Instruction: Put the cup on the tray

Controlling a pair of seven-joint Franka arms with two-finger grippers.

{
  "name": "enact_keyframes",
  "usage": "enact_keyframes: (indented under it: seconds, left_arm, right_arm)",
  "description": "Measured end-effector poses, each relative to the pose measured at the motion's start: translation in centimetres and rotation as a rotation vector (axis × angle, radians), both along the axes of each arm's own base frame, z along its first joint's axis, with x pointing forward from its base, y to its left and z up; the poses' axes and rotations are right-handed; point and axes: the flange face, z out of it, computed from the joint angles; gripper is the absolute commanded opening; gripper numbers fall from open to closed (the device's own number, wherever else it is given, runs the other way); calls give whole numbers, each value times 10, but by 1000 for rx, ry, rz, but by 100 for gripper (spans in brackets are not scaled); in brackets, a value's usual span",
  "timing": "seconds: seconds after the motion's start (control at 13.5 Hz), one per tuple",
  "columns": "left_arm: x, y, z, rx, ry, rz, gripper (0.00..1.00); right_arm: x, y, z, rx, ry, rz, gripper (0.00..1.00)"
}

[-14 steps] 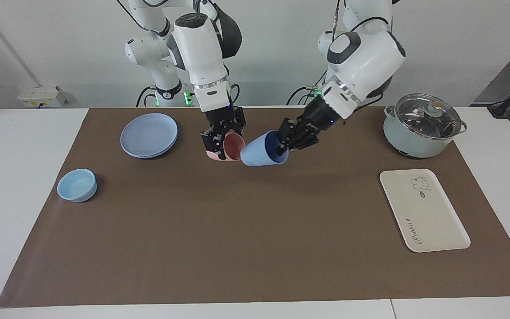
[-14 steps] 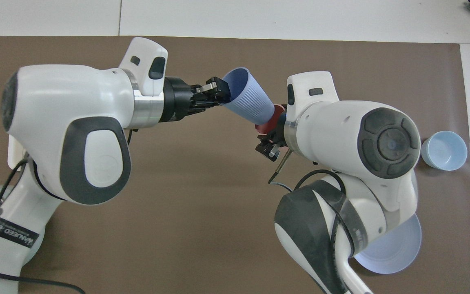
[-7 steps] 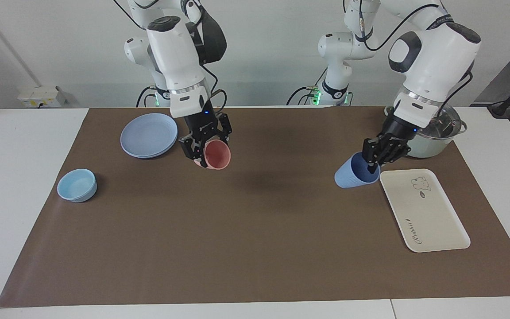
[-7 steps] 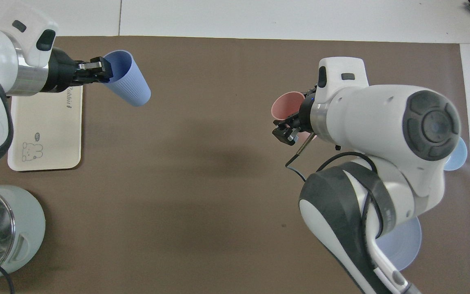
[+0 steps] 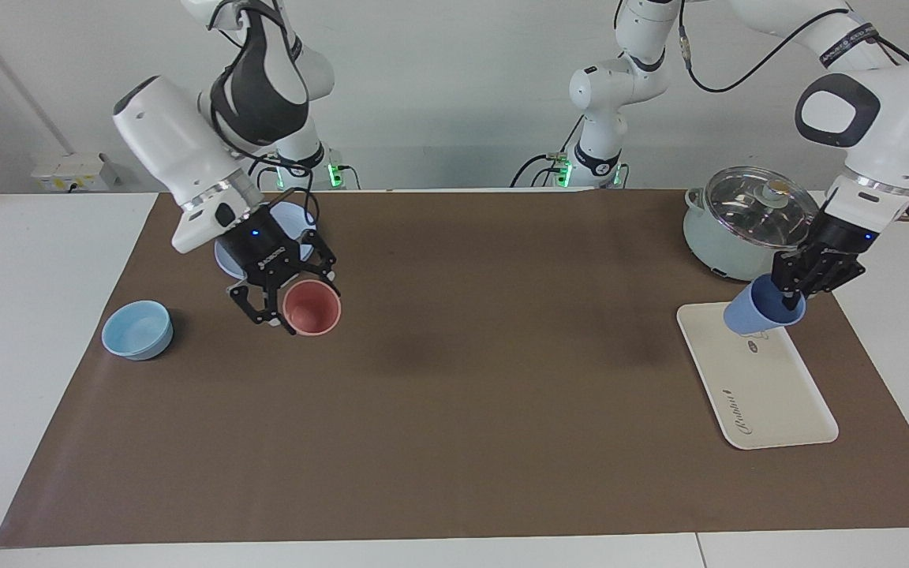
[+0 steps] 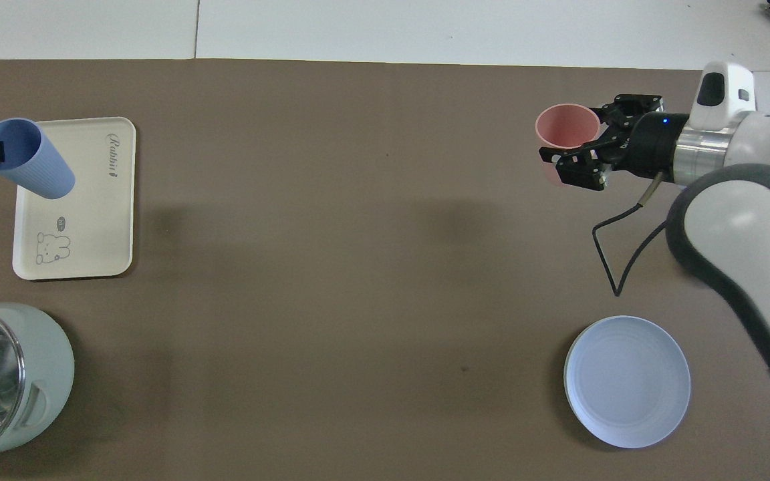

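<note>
Left gripper (image 5: pixel 792 293) jaws pinch the rim of the cup (image 5: pixel 762 312), held tilted in the air over the tray (image 5: pixel 770 398) end nearest the pot (image 5: pixel 746 229). Right gripper (image 5: pixel 287 298) jaws pinch a pink cup (image 5: pixel 312 308) over the counter (image 5: pixel 454 442), near the plate (image 6: pixel 627 381).

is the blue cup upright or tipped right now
Tipped. The blue cup hangs slanted in the left gripper over the tray, mouth up toward the gripper.
</note>
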Motion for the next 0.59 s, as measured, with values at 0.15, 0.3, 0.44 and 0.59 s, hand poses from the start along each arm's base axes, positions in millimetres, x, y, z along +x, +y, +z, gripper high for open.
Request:
enact_keyframes:
  seconds: [0.15, 0.3, 0.44, 0.59]
  left_arm:
    - [0, 16, -25, 18, -36, 27, 0]
    - [6, 24, -55, 20, -73, 60, 0]
    - [14, 35, -84, -53, -107, 137, 0]
    - [20, 45, -105, -81, -125, 183, 0]
  right_arm:
    - [5, -42, -35, 64, -60, -1, 0]
    - [10, -63, -65, 130, -137, -1, 0]
    - [14, -73, -97, 173, -207, 16, 0]
    - [14, -80, -123, 201, -224, 35, 0]
